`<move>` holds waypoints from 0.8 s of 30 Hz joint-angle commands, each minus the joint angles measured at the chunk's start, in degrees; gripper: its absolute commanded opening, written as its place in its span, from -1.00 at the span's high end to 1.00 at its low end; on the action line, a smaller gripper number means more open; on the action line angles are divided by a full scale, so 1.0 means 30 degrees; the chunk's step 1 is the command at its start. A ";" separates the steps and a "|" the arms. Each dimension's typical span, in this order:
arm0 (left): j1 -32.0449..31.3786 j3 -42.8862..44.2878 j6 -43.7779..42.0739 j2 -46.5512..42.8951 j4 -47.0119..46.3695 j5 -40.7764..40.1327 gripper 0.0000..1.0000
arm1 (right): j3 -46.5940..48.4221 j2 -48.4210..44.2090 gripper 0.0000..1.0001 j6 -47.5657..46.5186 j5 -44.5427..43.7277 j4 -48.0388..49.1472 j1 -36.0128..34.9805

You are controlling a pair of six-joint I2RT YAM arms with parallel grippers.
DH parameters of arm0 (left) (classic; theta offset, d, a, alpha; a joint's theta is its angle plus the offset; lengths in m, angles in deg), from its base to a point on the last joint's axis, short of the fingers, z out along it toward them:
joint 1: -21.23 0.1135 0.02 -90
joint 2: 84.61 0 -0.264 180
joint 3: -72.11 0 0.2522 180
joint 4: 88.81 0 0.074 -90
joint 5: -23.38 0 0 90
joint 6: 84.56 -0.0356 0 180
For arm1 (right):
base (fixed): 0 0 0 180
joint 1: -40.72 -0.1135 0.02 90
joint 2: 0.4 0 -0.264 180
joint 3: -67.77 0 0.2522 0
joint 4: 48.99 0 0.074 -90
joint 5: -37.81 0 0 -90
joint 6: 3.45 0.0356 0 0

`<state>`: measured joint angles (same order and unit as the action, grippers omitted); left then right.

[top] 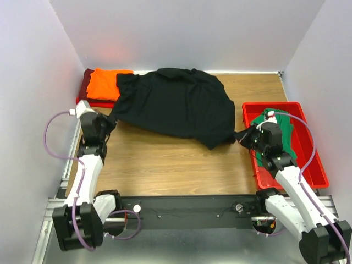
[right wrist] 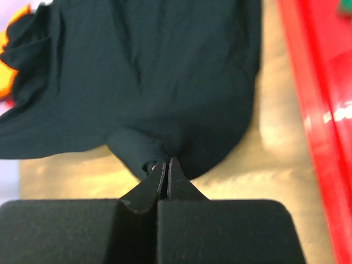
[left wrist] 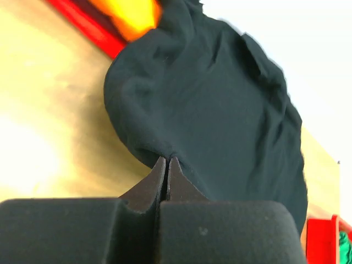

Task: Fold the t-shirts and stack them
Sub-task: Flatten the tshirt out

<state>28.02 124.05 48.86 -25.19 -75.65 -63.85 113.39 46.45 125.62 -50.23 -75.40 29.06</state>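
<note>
The left arm and right arm both reach forward and inward, fingers pressed tightly together.

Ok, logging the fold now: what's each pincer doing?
Left pincer: closed on the black t-shirt.
Right pincer: closed on the same black t-shirt.

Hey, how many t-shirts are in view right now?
4. The black t-shirt is held up between the two pincers; the orange t-shirt sits on the dark red t-shirt at the far left corner; the green t-shirt is in the red bin, right. Others may be hidden beneath.
</note>
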 commanded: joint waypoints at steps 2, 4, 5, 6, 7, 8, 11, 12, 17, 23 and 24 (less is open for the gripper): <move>0.0140 -0.2965 0.2046 -0.1582 0.0171 -0.2122 1.00 | -0.1068 -0.0092 0.99 0.1304 0.2278 -0.1233 -0.0448; 0.0169 -0.3522 0.2254 -0.1409 0.0171 -0.2297 1.00 | -0.1068 0.0493 0.99 0.1187 0.2161 -0.1526 -0.1002; 0.0140 -0.3641 0.2285 -0.1089 0.0838 -0.2647 1.00 | -0.1039 0.1077 0.99 0.1186 0.1725 -0.1730 -0.1673; 0.0140 -0.3642 0.2285 -0.0911 0.1019 -0.2853 1.00 | -0.1010 0.1430 0.99 0.1186 0.1344 -0.1732 -0.2202; 0.0140 -0.3642 0.2285 -0.0765 0.1282 -0.3116 1.00 | -0.1009 0.1811 0.99 0.1273 0.0905 -0.1733 -0.2816; 0.0169 -0.3584 0.2314 -0.0618 0.1603 -0.3699 1.00 | -0.0922 0.2250 0.99 0.1506 0.0437 -0.1733 -0.3547; 0.0140 -0.3554 0.2110 -0.0149 0.2192 -0.4202 1.00 | -0.0308 0.4912 0.99 0.2355 -0.1994 -0.1762 -0.7237; 0.0140 -0.3583 0.2080 -0.0061 0.2048 -0.4319 1.00 | 0.0013 0.6283 0.99 0.2561 -0.2783 -0.1762 -0.7913; 0.0140 -0.3292 0.1554 0.0992 0.1870 -0.4525 1.00 | 0.1359 0.9193 0.99 0.1486 -0.3115 -0.1089 -0.9588; 0.0169 -0.2472 0.1261 0.1464 0.2453 -0.4641 1.00 | 0.4959 1.2149 0.99 -0.0627 -0.1973 -0.0942 -1.2019; 0.0198 -0.2296 0.1172 0.1464 0.2659 -0.4700 1.00 | 0.5286 1.2447 0.99 -0.0746 -0.1970 -0.0971 -1.2369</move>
<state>28.04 114.08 53.85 -20.80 -69.25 -75.13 123.75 80.29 127.57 -56.13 -79.22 -4.38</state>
